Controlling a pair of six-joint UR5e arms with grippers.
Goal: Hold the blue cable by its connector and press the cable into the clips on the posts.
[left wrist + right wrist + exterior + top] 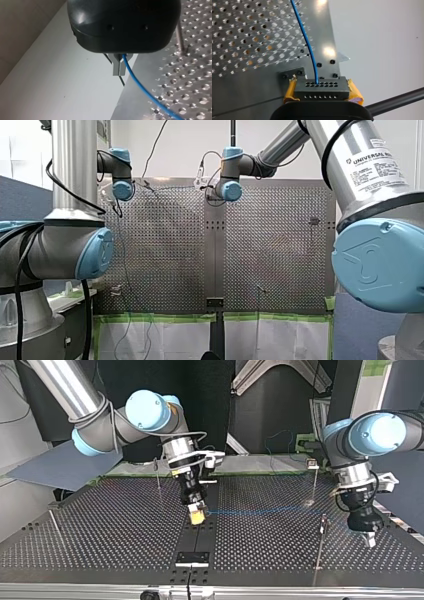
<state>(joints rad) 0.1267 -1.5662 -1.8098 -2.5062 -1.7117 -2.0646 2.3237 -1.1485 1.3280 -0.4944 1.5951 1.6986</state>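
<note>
Table: a perforated metal table [100, 525] fills the lower half of the top view, with a small dark plate [192, 557] at its bottom centre edge.
Posts: thin posts stand well apart on it. One [158, 477] is at upper centre-left, one with a small clip on top [314, 482] is right of centre, one [321, 545] is at lower right, and one [56, 529] is at far left.
In the way: the lower right post stands between the two grippers, near my left one. The cable passes by its top, but I cannot tell whether they touch.
Right gripper [197, 516]: it sits just left of centre in the top view, closed on the connector [322, 88]. This dark block with rows of holes is clamped between the yellow pads [354, 93].
Blue cable [311, 55]: it leaves the connector's face and runs ahead over the table. In the top view it stretches rightward, low above the holes.
Left gripper [119, 71]: its metal fingers are drawn almost together, pinching the cable, which trails away beside them.
</note>
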